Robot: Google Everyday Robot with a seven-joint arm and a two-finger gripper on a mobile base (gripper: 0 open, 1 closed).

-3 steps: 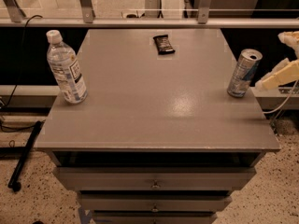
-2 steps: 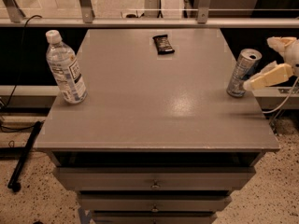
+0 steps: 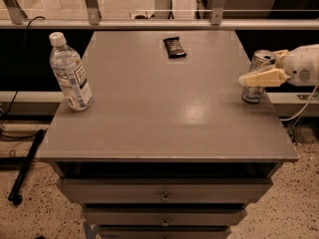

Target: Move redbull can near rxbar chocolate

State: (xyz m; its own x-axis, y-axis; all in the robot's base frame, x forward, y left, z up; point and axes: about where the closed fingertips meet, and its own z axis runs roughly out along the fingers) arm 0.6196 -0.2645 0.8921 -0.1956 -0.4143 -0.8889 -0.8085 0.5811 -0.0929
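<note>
Table (image 3: 149, 113): grey flat top, slightly glossy with a pale reflection right of centre, set over a stack of grey drawers (image 3: 164, 193) with small knobs; it carries three items. Room: speckled terrazzo floor (image 3: 294, 208), a metal rail (image 3: 124, 24) with upright posts running behind the far edge of the table, a black bar (image 3: 27, 166) leaning on the floor at the left, a black cable (image 3: 24, 39) hanging at the left and a pale one (image 3: 301, 113) at the right. Bottle (image 3: 70, 73): clear plastic, white cap, printed label, upright near the left edge. Claw (image 3: 258, 66): cream-coloured, entering from the right edge of the view at can height; its fingers are spread apart, one finger (image 3: 261, 77) crossing the front of the can, the other showing behind the can's top, so the can stands between them; contact with the can cannot be told. Can (image 3: 252, 92): slim, silver and blue, metal top with pull-tab visible, upright near the right edge of the table, its middle hidden by the front finger. Bar (image 3: 175, 47): small, flat, dark wrapper with faint light print, lying near the far edge at the middle of the table, well apart from the can and from the bottle.
</note>
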